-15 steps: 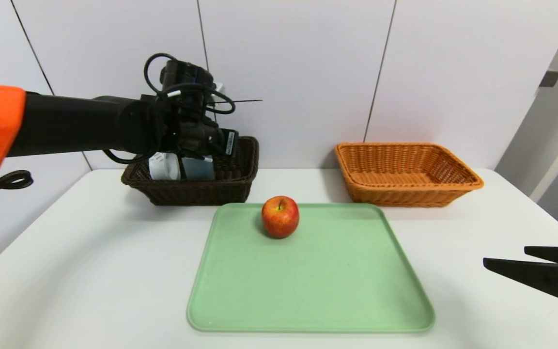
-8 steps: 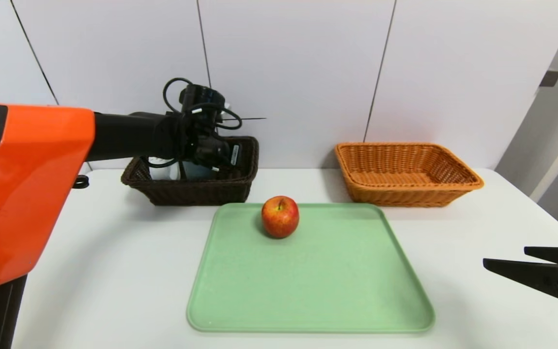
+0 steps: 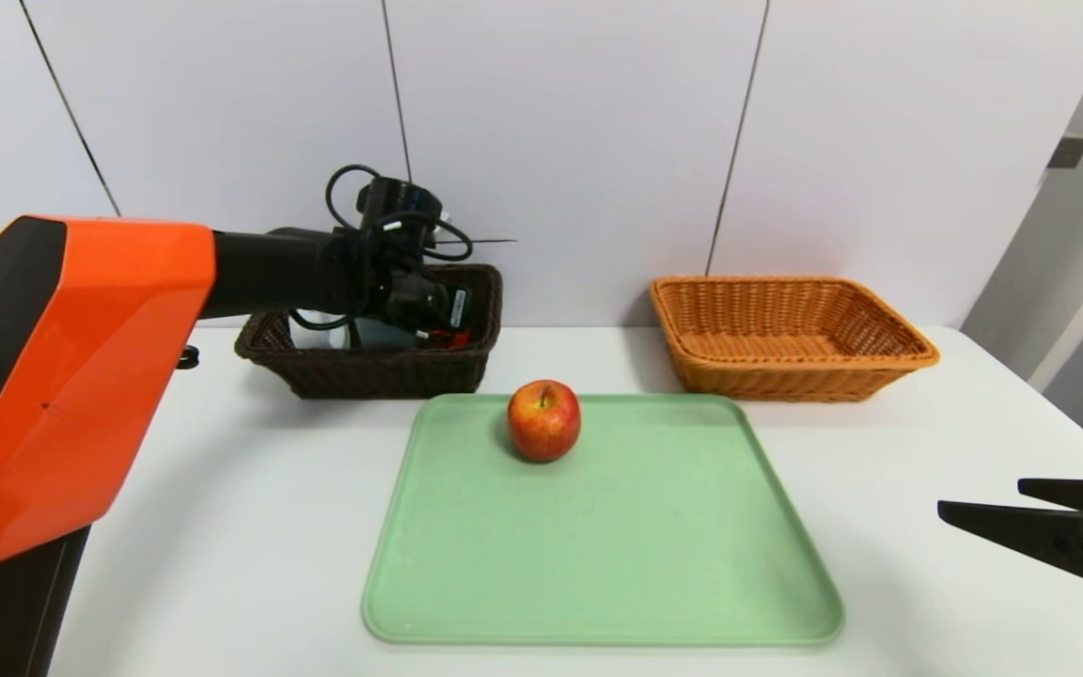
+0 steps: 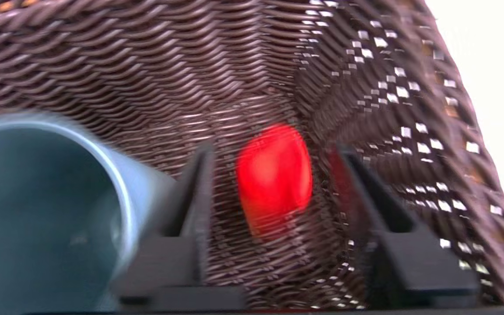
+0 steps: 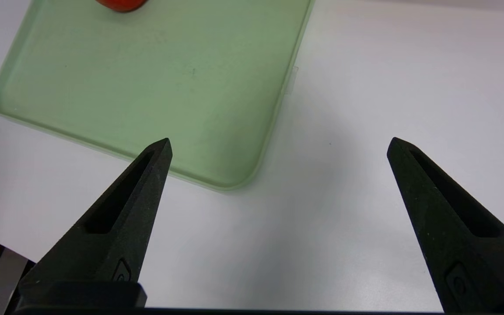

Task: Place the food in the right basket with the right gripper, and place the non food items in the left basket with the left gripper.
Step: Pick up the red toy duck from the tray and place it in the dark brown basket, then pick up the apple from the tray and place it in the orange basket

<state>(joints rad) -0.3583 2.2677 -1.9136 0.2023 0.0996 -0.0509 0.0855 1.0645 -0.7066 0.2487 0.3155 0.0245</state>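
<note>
Over at the far left of the white table (image 3: 222, 527), the left gripper (image 4: 274, 157) reaches down inside the dark brown wicker basket (image 3: 382, 371). Its two black fingers (image 4: 195, 197) stand apart, and a small red object (image 4: 274, 179) lies between them on the woven floor, touching neither; its outline is blurred, so what it is cannot be told. A grey-blue cup (image 4: 50, 197) stands upright just beside one finger, its mouth facing the wrist camera. From the head camera a red spot (image 3: 450, 336) shows inside the basket, beside the gripper.

A red apple (image 3: 543, 419) sits upright near the far edge of the light green tray (image 3: 598, 564), which lies between the robot and the two baskets. The orange wicker basket (image 3: 791, 376) stands at the far right, well apart from the brown one.

The right gripper (image 5: 278, 144) hangs parked over the table's near right side, just off the tray's corner, its pointed black fingers (image 5: 129, 205) spread wide with nothing between them.
</note>
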